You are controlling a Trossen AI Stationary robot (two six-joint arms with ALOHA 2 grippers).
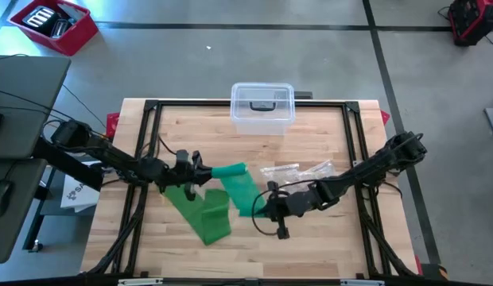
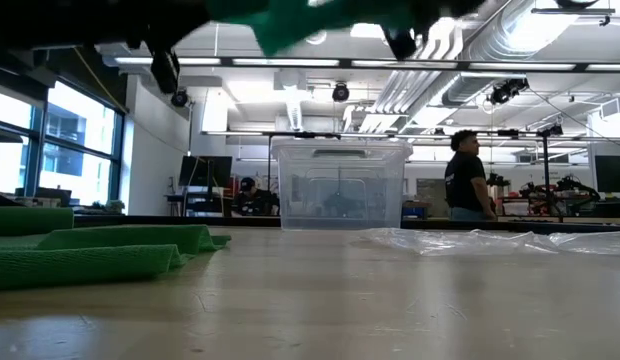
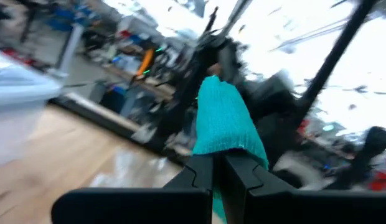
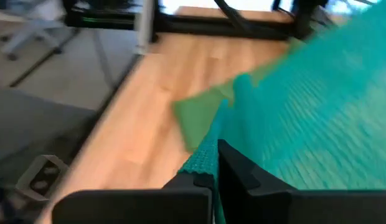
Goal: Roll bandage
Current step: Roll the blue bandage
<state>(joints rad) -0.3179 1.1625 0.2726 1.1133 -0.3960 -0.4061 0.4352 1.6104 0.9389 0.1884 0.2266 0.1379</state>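
The left pincer (image 1: 200, 168) is clenched on the rolled end of the green bandage (image 1: 219, 199), held above the counter (image 1: 310, 246). From that roll the bandage runs as a wide, ribbed mesh strip across to the right pincer (image 1: 265, 208), which is clenched on the strip's edge; a separate, darker green bandage lies folded on the wood. Beyond lie a crumpled clear wrapper (image 1: 298, 171) and a clear lidded bin (image 1: 262, 107).

Clear lidded bin (image 1: 262, 106) at table's far edge; crumpled plastic wrapper (image 1: 296, 170), possibly bags.
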